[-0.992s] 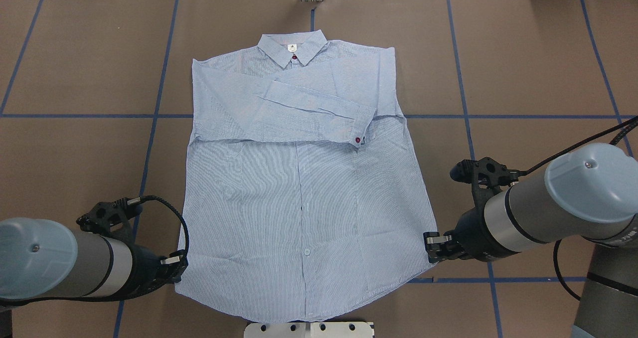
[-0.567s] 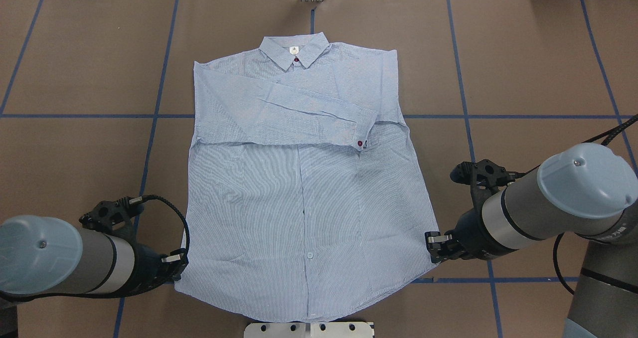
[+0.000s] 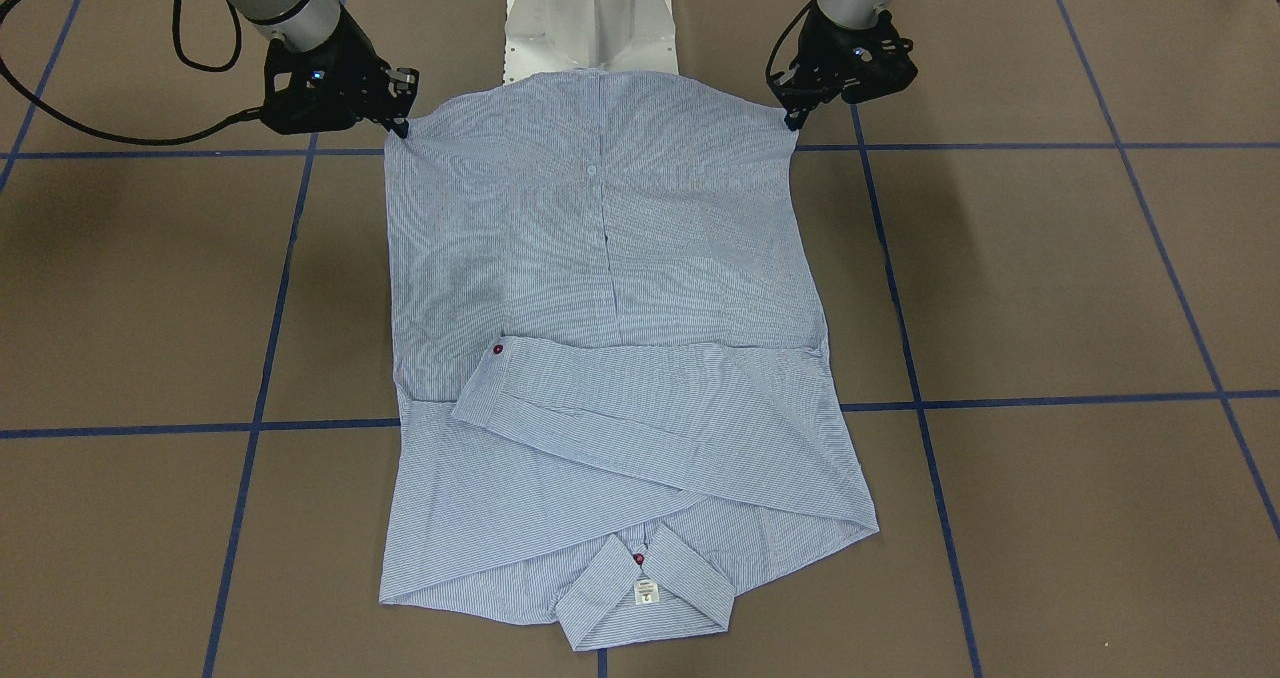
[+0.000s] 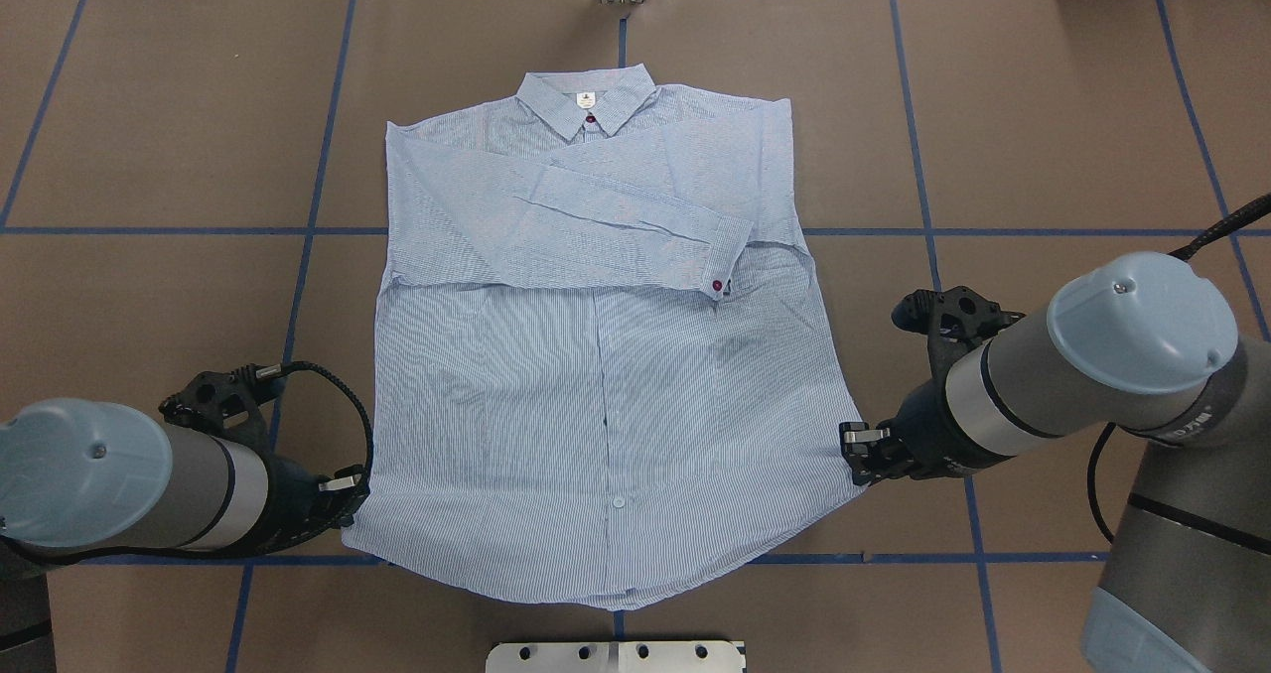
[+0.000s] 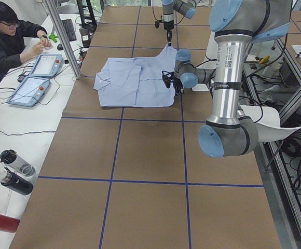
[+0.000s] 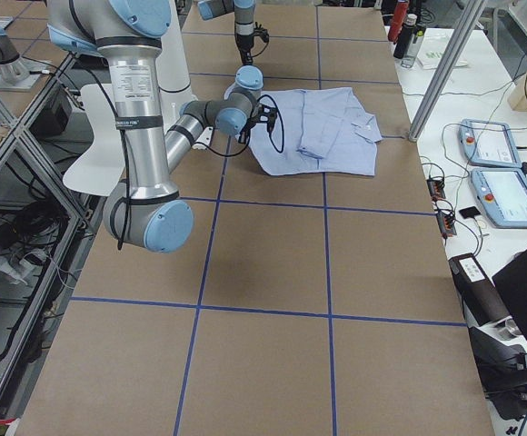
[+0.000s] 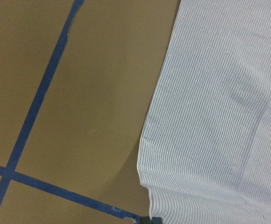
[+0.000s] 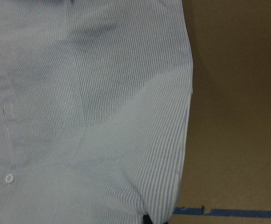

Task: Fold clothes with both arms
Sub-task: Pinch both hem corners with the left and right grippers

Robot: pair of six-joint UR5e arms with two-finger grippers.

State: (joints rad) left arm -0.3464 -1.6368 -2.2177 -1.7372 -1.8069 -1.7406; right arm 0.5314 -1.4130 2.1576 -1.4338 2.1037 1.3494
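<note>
The light blue striped shirt [image 4: 596,405] lies face up on the brown table, collar [image 4: 588,97] at the far side and both sleeves folded across the chest, one cuff showing a red button [image 4: 717,284]. My left gripper [image 4: 350,502] is shut on the hem's left corner, on the right in the front-facing view [image 3: 793,118]. My right gripper [image 4: 854,455] is shut on the hem's right corner, also seen from the front [image 3: 400,123]. Both corners are raised a little. Each wrist view shows only shirt cloth [image 7: 219,116] [image 8: 79,116] over the table.
The white pedestal base [image 4: 616,656] sits at the near table edge just behind the hem. Blue tape lines [image 4: 308,231] grid the table. A seated person [image 5: 10,36], two tablets [image 5: 36,78] and bottles [image 5: 13,171] are on a side bench beyond the far edge.
Both grippers moved away from the near edge toward the collar with the hem corners. The hem's curved edge has pulled back from the pedestal base, and the lower cloth now creases.
</note>
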